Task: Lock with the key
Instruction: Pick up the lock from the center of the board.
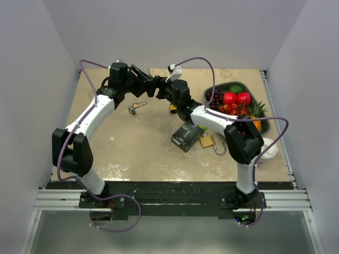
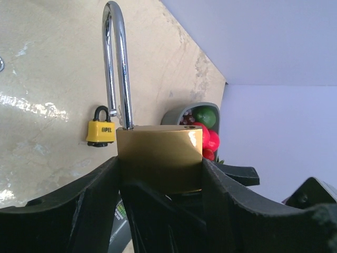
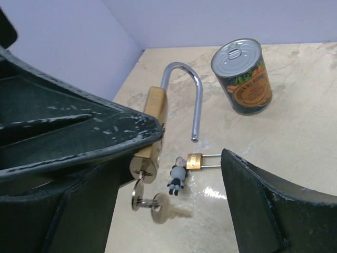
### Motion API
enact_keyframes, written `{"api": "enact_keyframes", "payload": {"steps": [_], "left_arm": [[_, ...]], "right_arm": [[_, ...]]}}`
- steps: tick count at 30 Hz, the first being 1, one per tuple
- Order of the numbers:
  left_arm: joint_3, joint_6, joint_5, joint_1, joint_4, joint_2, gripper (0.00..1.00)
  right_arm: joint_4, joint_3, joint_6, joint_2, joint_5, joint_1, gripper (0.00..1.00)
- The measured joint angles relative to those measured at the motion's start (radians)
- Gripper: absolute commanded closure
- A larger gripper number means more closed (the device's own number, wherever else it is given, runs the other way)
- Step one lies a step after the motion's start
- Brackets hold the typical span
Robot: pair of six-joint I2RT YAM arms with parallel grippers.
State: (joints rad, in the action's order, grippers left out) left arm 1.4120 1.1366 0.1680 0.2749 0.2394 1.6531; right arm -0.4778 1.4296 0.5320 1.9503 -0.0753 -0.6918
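Note:
My left gripper is shut on the body of a large brass padlock, held up off the table. Its steel shackle stands open, the free end out of the body. In the right wrist view the same padlock has a key in the keyhole at its bottom end, and a spare key hangs from the ring. My right gripper is open, one finger on each side of the keys and touching neither. From above, both grippers meet at the back of the table.
On the table lie a small brass padlock with a grey figurine, a yellow padlock, a food can, a black box and another brass padlock. A fruit bowl stands at the back right.

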Motion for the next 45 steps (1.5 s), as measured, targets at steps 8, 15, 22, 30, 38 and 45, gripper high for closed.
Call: {"api": "enact_keyframes", "payload": {"steps": [8, 15, 22, 30, 38, 45], "left_arm": [[0.000, 0.030, 0.011, 0.000, -0.041, 0.000, 1.00], [-0.003, 0.060, 0.027, 0.000, -0.064, 0.000, 1.00], [-0.024, 0.116, 0.048, -0.003, -0.106, 0.000, 1.00], [-0.042, 0.179, 0.075, -0.006, -0.130, 0.001, 1.00], [-0.073, 0.217, 0.081, -0.006, -0.171, 0.001, 0.98], [-0.098, 0.218, 0.098, -0.019, -0.204, 0.001, 0.36]], "right_arm": [[-0.008, 0.046, -0.003, 0.040, -0.039, 0.000, 0.33], [-0.027, 0.048, 0.002, 0.041, -0.047, 0.000, 0.39], [-0.068, 0.048, -0.002, 0.052, -0.076, -0.002, 0.44], [-0.114, 0.052, -0.050, 0.060, -0.095, -0.018, 0.86], [-0.109, 0.053, -0.097, 0.060, -0.106, -0.024, 1.00], [-0.094, 0.051, -0.103, 0.059, -0.088, -0.020, 1.00]]}}
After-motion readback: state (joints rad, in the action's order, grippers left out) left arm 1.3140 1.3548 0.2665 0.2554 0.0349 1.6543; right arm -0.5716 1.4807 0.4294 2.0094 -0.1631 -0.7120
